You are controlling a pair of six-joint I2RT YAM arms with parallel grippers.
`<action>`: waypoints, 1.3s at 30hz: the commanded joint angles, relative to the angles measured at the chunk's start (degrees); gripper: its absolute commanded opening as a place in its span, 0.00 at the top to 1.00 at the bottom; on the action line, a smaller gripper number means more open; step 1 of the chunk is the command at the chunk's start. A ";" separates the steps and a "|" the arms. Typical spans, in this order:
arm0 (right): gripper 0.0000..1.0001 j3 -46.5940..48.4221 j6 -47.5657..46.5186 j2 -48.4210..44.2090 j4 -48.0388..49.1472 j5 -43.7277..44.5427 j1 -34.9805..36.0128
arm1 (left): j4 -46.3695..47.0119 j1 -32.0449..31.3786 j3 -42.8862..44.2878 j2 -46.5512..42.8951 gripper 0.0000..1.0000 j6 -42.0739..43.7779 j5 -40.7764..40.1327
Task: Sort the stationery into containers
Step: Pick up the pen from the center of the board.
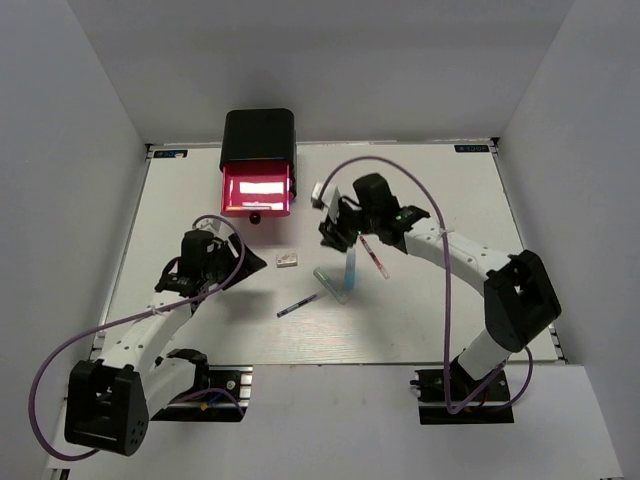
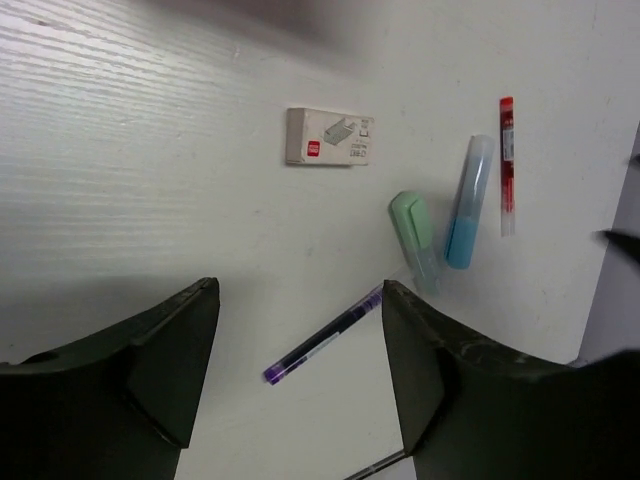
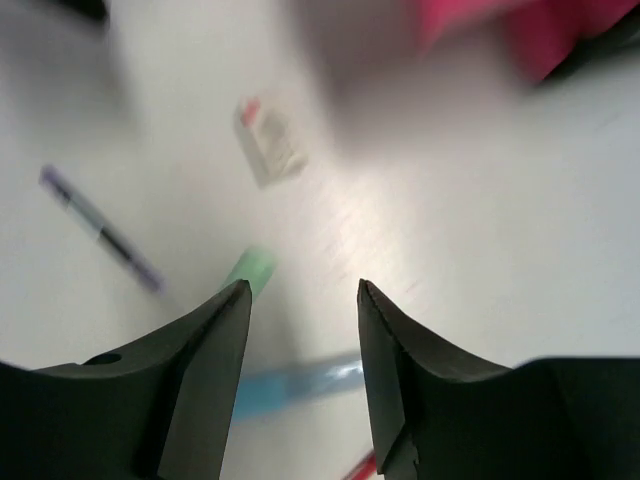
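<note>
The stationery lies mid-table: a small white box-like eraser [image 1: 287, 261] [image 2: 329, 137], a pale green marker [image 1: 330, 283] [image 2: 415, 235], a blue marker [image 1: 351, 267] [image 2: 467, 200], a thin red pen [image 1: 375, 257] [image 2: 506, 160] and a dark purple-tipped pen [image 1: 297, 305] [image 2: 325, 335]. At the back stands the black container box [image 1: 258, 135] with one pink-red drawer [image 1: 258, 188] pulled out. My left gripper [image 1: 250, 262] [image 2: 300, 295] hovers open left of the eraser, holding nothing. My right gripper [image 1: 335, 238] [image 3: 303, 290] is open and empty above the green marker [image 3: 250, 270] and blue marker [image 3: 290, 385].
The open drawer's black knob [image 1: 256, 216] sticks out toward the arms, close to both grippers. The white table's edges [image 1: 140, 250] run along grey walls on three sides. Purple cables loop beside each arm. The right wrist view is blurred.
</note>
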 commanded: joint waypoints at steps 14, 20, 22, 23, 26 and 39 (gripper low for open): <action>0.45 -8.91 7.47 5.62 -7.22 16.47 1.84 | -0.27 -3.27 5.09 0.80 0.22 -0.93 3.84; 0.46 -9.18 13.01 5.44 -7.83 21.84 1.58 | -0.27 -6.88 7.55 5.62 0.22 -4.09 2.79; 0.48 -9.09 15.02 5.61 -8.01 22.01 1.40 | -0.87 -7.93 9.91 7.03 0.22 -4.62 2.09; 0.48 -9.00 15.38 5.79 -8.61 21.75 1.40 | -1.49 -9.07 10.70 8.60 0.22 -4.62 1.39; 0.51 -8.30 18.10 6.49 -9.41 22.19 1.40 | -3.25 -11.54 14.39 11.25 0.22 -5.23 -0.46; 0.51 -6.71 22.50 12.64 -10.73 21.22 0.88 | -7.47 -20.94 20.65 19.16 0.21 -12.88 -10.39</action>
